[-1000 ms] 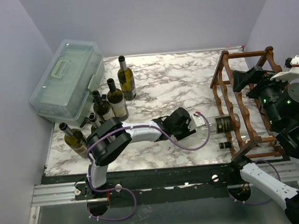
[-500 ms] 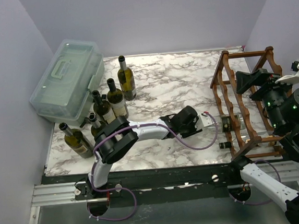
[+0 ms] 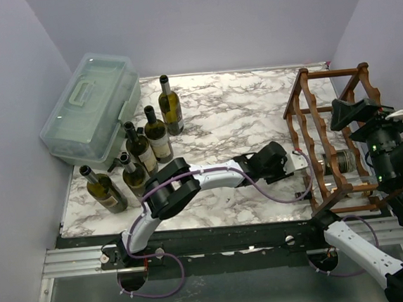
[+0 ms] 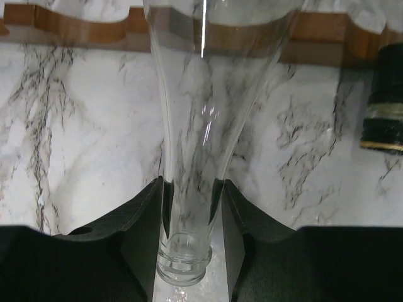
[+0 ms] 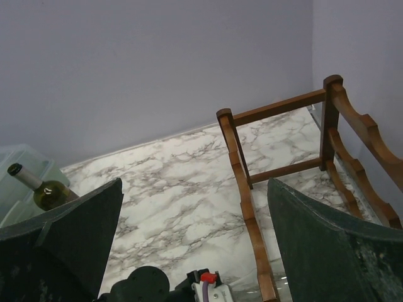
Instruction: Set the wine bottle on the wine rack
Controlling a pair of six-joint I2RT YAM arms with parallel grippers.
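— One bottle [image 3: 333,161] counts here. Where is it?

— On its side, low in the rack [image 3: 303,107], at the end nearest the arms. The body is inside the frame and the neck pokes out leftward over the wavy rail.

— Held how?

— By the neck. The left fingers [image 4: 141,220] are closed on the clear glass just above the lip, one on each side.

— Is it seated in a dip?

— I can't tell. The wrist view shows the shoulder crossing the rail, not whether it bears on it.

— Then what could go wrong?

— Letting go too soon. If the body sits on a crest and not in a hollow, it could roll sideways. A dark bottle [image 4: 385,94] lies just beside it, so the two might knock together.

— Anything else?

— Smooth glass can slip in a neck grip, and the heavy end hangs far out. Pushing deeper risks the fingers catching the rail and shoving the rack along the worktop [image 3: 233,113].

— And the other arm?

— The right fingers [image 5: 69,233] hang spread wide above the rack with nothing between them, so nothing steadies the frame.
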